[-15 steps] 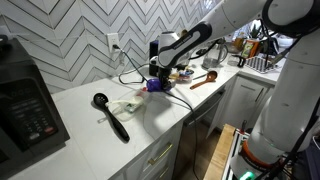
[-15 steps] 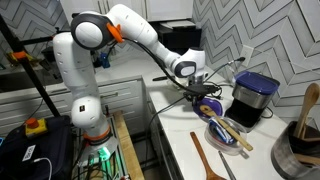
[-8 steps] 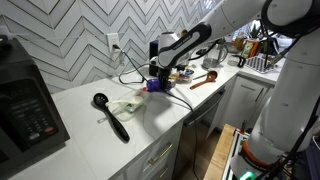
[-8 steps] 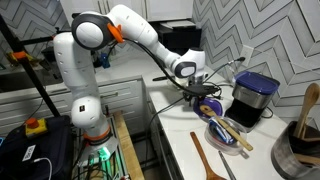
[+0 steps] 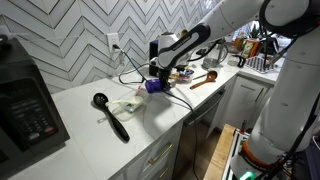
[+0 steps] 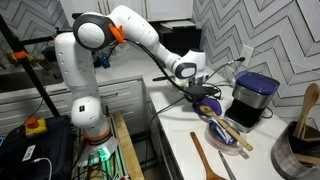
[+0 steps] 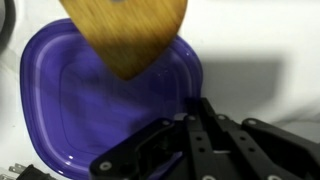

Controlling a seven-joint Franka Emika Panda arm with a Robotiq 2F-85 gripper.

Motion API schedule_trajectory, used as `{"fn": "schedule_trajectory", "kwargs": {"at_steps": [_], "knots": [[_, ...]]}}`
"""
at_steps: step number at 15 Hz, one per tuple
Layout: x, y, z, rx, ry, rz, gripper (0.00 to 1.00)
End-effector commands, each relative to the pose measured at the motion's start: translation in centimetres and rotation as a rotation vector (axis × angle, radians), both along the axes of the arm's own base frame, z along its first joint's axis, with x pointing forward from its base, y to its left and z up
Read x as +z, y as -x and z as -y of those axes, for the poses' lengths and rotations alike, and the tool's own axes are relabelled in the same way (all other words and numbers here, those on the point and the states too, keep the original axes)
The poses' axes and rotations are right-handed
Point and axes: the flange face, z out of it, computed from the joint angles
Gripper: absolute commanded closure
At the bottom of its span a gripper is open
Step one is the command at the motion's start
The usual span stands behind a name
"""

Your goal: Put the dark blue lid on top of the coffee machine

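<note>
The dark blue lid [image 7: 95, 100] lies flat on the white counter and fills the left of the wrist view. It shows as a small purple patch in both exterior views [image 5: 152, 86] [image 6: 208, 108]. My gripper [image 7: 195, 118] is down at the lid's right rim with its fingers drawn together over the edge; it also shows in both exterior views [image 5: 158, 78] [image 6: 203, 97]. The coffee machine [image 6: 252, 100] stands just beyond, black with a bluish top, and is partly hidden behind my arm in an exterior view [image 5: 157, 48]. A blurred wooden spoon [image 7: 125, 35] hangs over the lid.
A black microwave [image 5: 25, 105] stands at the counter's end. A black ladle [image 5: 110, 115] and clear plastic container lie mid-counter. A wooden spoon [image 5: 203, 80] lies past the gripper. A bowl with wooden utensils [image 6: 225, 130] sits near the coffee machine. Cords run to the wall outlet [image 5: 113, 42].
</note>
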Motion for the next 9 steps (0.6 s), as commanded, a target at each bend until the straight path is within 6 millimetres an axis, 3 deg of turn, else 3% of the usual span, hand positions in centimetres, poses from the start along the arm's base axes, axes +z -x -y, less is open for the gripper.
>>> {"fn": "schedule_trajectory", "kwargs": {"at_steps": [1, 4, 9], "knots": [[0.5, 0.4, 0.4, -0.054, 0.017, -0.019, 0.98], [2.3, 1.0, -0.2, 0.039, 0.099, 0.018, 0.98], [4.8, 1.9, -3.2, 0.177, 0.184, 0.059, 0.98]]}}
